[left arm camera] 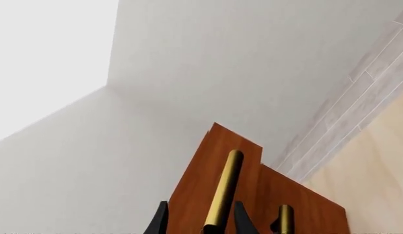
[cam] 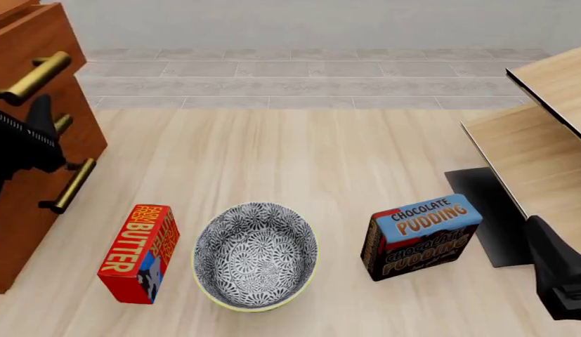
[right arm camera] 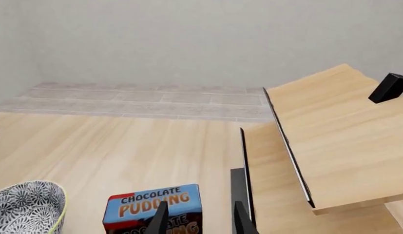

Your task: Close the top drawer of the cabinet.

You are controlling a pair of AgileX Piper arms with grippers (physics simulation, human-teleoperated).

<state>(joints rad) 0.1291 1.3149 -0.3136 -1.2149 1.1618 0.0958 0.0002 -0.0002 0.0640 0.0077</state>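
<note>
The cabinet (cam: 84, 137) stands at the far left of the front view, reddish-brown with brass bar handles. Its top drawer (cam: 37, 38) juts out a little past the fronts below it, brass handle (cam: 32, 77) towards me. My left gripper (cam: 37, 116) is up against the cabinet front just under that handle. In the left wrist view the left gripper (left arm camera: 201, 220) is open, with one black finger on each side of a brass handle (left arm camera: 224, 190) and not touching it. My right gripper (right arm camera: 201, 222) is open and empty, low at the right, short of the pudding box.
On the floor stand a red butter box (cam: 140, 253), a patterned bowl (cam: 256, 256) and a chocolate pudding box (cam: 421, 235). Pale wood furniture (cam: 543, 133) with a dark base (cam: 487, 210) fills the right side. A tiled strip and a grey wall lie behind.
</note>
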